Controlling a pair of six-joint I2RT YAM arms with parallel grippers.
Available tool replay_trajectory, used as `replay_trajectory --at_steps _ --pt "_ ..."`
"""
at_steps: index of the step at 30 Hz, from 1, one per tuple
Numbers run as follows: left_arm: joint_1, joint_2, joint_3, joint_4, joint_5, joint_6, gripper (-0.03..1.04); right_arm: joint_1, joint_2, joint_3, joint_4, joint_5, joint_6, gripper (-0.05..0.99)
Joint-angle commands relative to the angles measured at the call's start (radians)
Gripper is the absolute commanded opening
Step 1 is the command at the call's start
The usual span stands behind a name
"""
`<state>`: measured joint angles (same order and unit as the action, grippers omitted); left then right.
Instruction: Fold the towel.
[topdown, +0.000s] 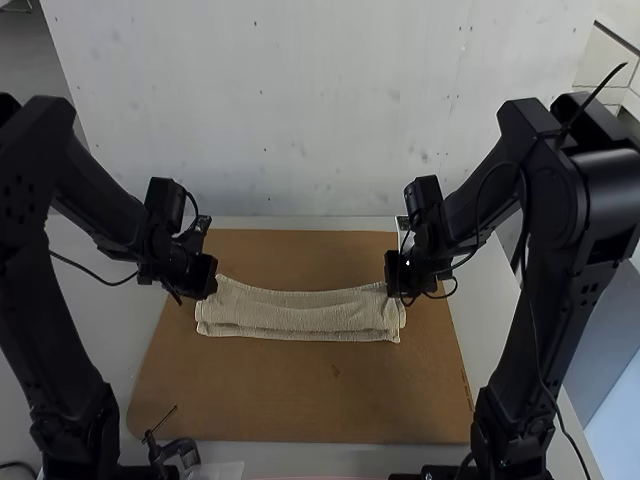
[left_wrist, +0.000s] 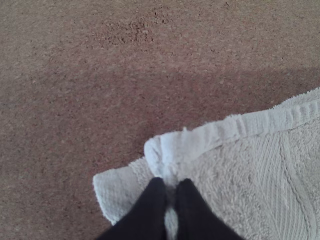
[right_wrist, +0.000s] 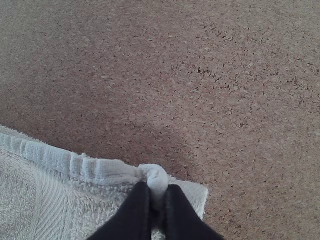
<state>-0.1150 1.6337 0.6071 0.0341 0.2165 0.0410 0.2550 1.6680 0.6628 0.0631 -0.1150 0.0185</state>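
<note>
Jaws clamp the pale towel (topdown: 310, 318) at both ends, the left gripper (topdown: 209, 290) pinching one hemmed corner and the right gripper (topdown: 398, 293) another. The cloth lies in a long, narrow folded strip across a brown board (topdown: 300, 400) on the bench (topdown: 310, 455), its far edge dipping between the two arms. A lower layer juts out beyond each pinched corner.

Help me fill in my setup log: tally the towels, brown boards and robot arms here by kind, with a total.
Towel: 1
Brown board: 1
Robot arms: 2, the left arm and the right arm
Total: 4
</note>
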Motion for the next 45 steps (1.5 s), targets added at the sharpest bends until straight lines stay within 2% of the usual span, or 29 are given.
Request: replay_trajectory --at_steps 1,4,5,6,8,9,10,11,13,21,23,24,26,28,29,30,35,39,45 --pt "0.015 0.014 0.031 0.009 0.003 0.003 0.03 0.004 0.004 0.020 0.004 0.009 0.009 0.01" --pt "0.015 0.014 0.028 0.009 0.001 -0.001 0.15 0.004 0.007 0.015 0.004 0.009 0.008 0.01" --pt "0.014 0.014 0.028 0.007 0.000 0.000 0.31 0.004 0.009 0.014 0.006 0.008 0.008 0.01" --pt "0.015 0.014 0.028 0.007 0.001 -0.001 0.31 0.004 0.010 0.014 0.006 0.008 0.008 0.01" --pt "0.014 0.014 0.026 0.007 0.001 0.000 0.53 0.007 0.012 0.011 0.006 0.008 0.008 0.01" --pt "0.015 0.014 0.026 0.007 0.001 0.000 0.59 0.007 0.012 0.011 0.006 0.008 0.008 0.01" --pt "0.015 0.012 0.028 0.009 0.001 0.003 0.79 0.007 0.013 0.011 0.006 0.008 0.008 0.01" --pt "0.014 0.011 0.028 0.009 -0.002 0.008 0.89 0.007 0.013 0.009 0.010 0.008 0.008 0.01" --pt "0.017 0.003 0.026 0.023 -0.002 0.010 0.95 0.007 0.015 0.003 0.032 0.008 0.008 0.01" --pt "0.032 -0.080 0.013 0.061 -0.008 -0.001 0.95 0.007 0.029 0.003 0.057 0.008 0.011 0.04" --pt "0.031 -0.095 0.005 0.061 -0.008 -0.003 0.95 0.007 0.032 0.006 0.050 0.008 0.011 0.26" --pt "0.031 -0.101 0.002 0.061 -0.006 -0.003 0.95 0.007 0.032 0.006 0.052 0.008 0.011 0.28" --pt "0.031 -0.120 -0.003 0.061 -0.006 -0.003 0.95 0.007 0.033 0.008 0.050 0.008 0.012 0.41" --pt "0.031 -0.140 -0.010 0.061 -0.006 -0.004 0.95 0.007 0.033 0.009 0.049 0.008 0.014 0.45" --pt "0.034 -0.158 -0.017 0.061 -0.006 -0.006 0.95 0.004 0.032 0.012 0.047 0.008 0.015 0.58" --pt "0.034 -0.179 -0.021 0.061 -0.005 -0.006 0.95 0.003 0.026 0.015 0.043 0.008 0.015 0.62" --pt "0.034 -0.311 -0.055 0.061 -0.003 -0.003 0.95 -0.030 -0.051 0.035 -0.029 -0.005 0.008 0.73" --pt "0.044 -0.350 -0.052 0.056 -0.012 -0.024 0.95 -0.053 -0.096 0.035 -0.089 -0.006 -0.066 0.79" --pt "0.046 -0.353 -0.069 0.055 -0.012 -0.021 0.95 -0.066 -0.100 0.049 -0.226 -0.008 -0.109 0.86"
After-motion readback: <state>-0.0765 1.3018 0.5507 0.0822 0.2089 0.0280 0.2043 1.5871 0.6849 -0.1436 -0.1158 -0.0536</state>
